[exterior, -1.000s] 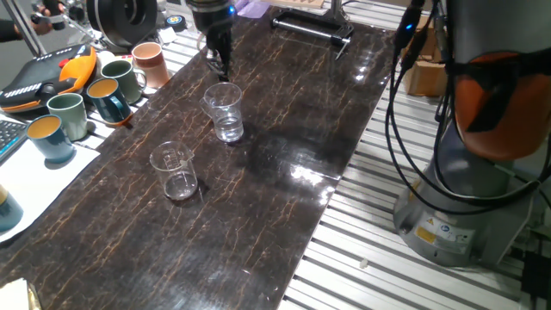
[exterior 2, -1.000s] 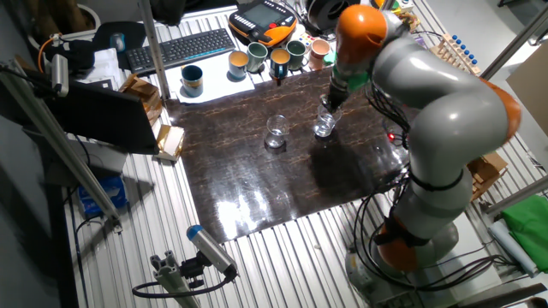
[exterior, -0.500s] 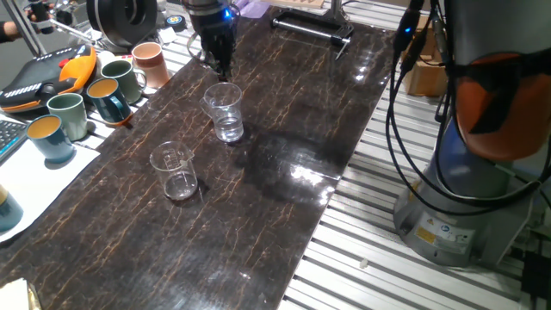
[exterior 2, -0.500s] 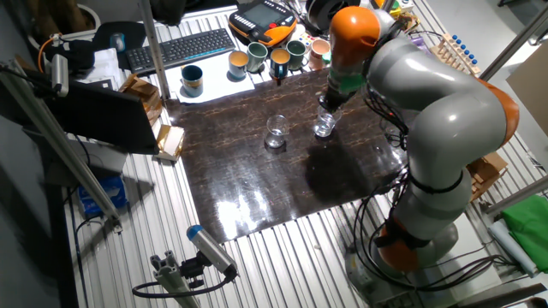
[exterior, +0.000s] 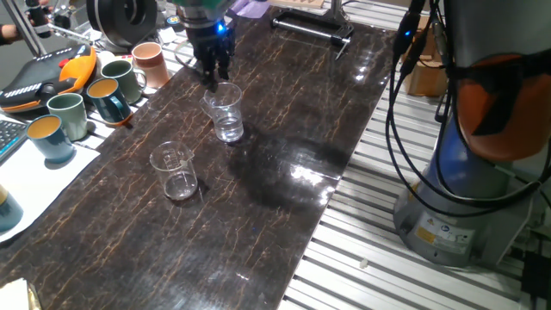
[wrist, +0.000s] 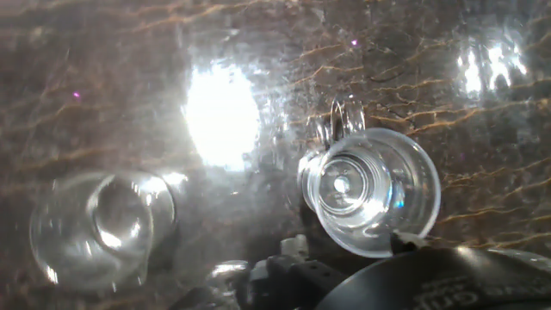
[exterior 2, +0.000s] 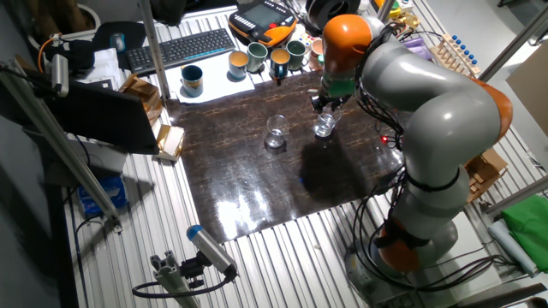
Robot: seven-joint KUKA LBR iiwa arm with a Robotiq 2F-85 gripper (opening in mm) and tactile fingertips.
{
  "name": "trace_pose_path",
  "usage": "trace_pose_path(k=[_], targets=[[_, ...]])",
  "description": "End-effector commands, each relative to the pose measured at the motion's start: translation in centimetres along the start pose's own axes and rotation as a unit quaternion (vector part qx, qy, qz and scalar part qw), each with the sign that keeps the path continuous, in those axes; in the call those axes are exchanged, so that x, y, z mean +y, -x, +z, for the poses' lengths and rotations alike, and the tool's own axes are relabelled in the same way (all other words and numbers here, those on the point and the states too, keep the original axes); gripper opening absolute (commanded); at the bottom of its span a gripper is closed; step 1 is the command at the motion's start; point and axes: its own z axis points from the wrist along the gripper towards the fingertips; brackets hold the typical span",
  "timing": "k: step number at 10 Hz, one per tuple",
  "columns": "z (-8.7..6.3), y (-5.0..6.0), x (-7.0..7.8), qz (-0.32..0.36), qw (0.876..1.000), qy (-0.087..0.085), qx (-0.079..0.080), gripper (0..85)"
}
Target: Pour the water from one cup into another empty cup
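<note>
The taller tapered tumbler [exterior: 225, 112] stands upright on the dark marbled counter [exterior: 284, 198], a thin glinting layer of water [exterior: 229, 131] in its bottom; the hand view looks straight down into its round mouth [wrist: 373, 191]. The shorter straight-sided glass [exterior: 175, 171] stands upright nearer and to the left, well apart from it. The hand [exterior: 213, 72] hangs just above the far rim of the tumbler, fingers pointing down; I cannot tell how far they are parted, and they hold nothing. Coloured mugs [exterior: 95, 95] cluster at the counter's far left edge.
</note>
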Motion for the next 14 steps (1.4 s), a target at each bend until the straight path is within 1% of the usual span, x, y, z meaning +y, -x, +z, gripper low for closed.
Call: trace_pose_path(k=[1, 3, 4, 5, 6, 7, 8, 9, 10, 11, 12, 13, 14], targets=[[0.3, 0.3, 0.2, 0.012, 1.000, -0.001, 0.002, 58.7], [1.2, 1.1, 0.3, 0.003, 1.000, 0.002, 0.006, 59.0], [1.9, 1.4, 0.2, -0.003, 1.000, 0.005, 0.007, 58.7], [2.2, 1.4, 0.2, -0.007, 1.000, 0.003, 0.006, 58.7], [2.1, 1.4, 0.2, -0.013, 1.000, 0.003, 0.007, 58.3], [2.1, 1.4, 0.2, -0.018, 1.000, 0.001, 0.009, 58.3], [2.1, 1.4, 0.2, -0.030, 0.999, -0.012, 0.008, 58.0], [2.1, 1.4, 0.2, -0.038, 0.999, -0.020, 0.012, 58.0], [2.1, 1.4, 0.2, -0.050, 0.998, -0.023, 0.024, 58.0], [2.1, 1.4, 0.2, -0.068, 0.997, -0.024, 0.036, 58.0], [2.1, 1.4, 0.2, -0.091, 0.995, -0.020, 0.044, 57.0], [2.1, 1.4, 0.2, -0.107, 0.993, -0.022, 0.050, 55.3], [2.1, 1.4, 0.2, -0.114, 0.992, -0.030, 0.045, 54.7]])
